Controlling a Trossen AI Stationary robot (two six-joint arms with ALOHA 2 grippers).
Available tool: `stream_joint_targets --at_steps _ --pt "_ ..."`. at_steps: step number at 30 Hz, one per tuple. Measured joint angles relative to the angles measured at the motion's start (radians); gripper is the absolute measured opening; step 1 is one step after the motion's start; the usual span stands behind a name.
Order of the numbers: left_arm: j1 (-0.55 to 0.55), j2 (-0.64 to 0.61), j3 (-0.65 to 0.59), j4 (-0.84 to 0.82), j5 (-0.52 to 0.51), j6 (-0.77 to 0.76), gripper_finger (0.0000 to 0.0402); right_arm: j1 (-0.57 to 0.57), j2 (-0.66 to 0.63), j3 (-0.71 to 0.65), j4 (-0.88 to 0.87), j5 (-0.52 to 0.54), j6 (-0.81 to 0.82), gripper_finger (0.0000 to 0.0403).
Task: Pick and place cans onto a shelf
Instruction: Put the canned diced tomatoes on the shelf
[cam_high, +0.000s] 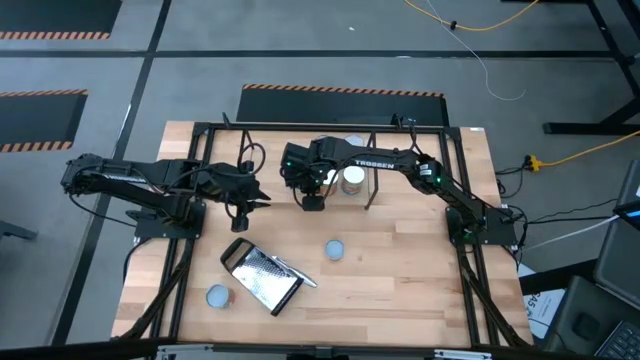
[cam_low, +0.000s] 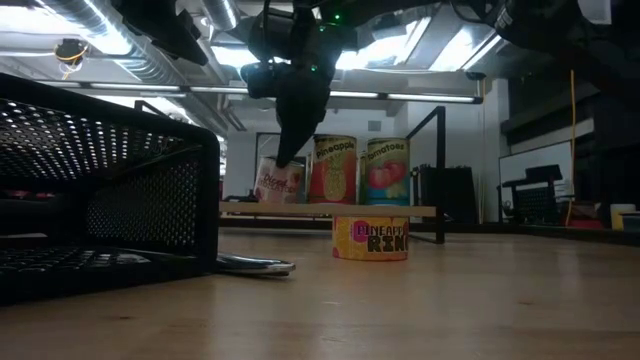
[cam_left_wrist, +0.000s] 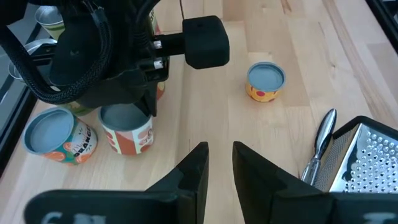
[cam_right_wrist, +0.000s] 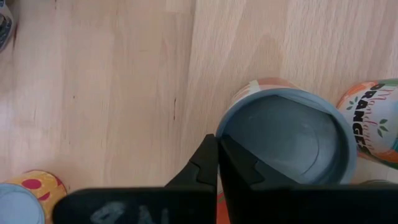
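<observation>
Dark right gripper (cam_right_wrist: 217, 163) hiding can (cam_right_wrist: 292, 140) rim

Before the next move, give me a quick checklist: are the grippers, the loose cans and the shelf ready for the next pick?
1. Right gripper open for a grasp: not ok. Its fingers are together at the rim of the blue-grey-topped can, not around it.
2. Left gripper free: ok. It is open and holds nothing.
3. Loose cans located: ok. The pineapple can stands mid-table and the corner can stands near the front left.
4. Grater clear of those cans: ok. It lies between them and touches neither.
5. Free room on the shelf: cannot tell. The right arm hides part of it.
</observation>
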Motion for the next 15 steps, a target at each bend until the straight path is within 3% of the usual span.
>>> stream_joint_targets --at_steps 10,15 --pt "0.0 0.0 0.0 0.0 0.0 0.0 0.0066 0.0 0.001 0.003 0.004 0.001 0.0 0.001" --pt "0.0 0.0 0.0 0.0 0.0 0.0 0.0066 0.0 0.002 0.003 0.006 0.002 0.0 0.0035"
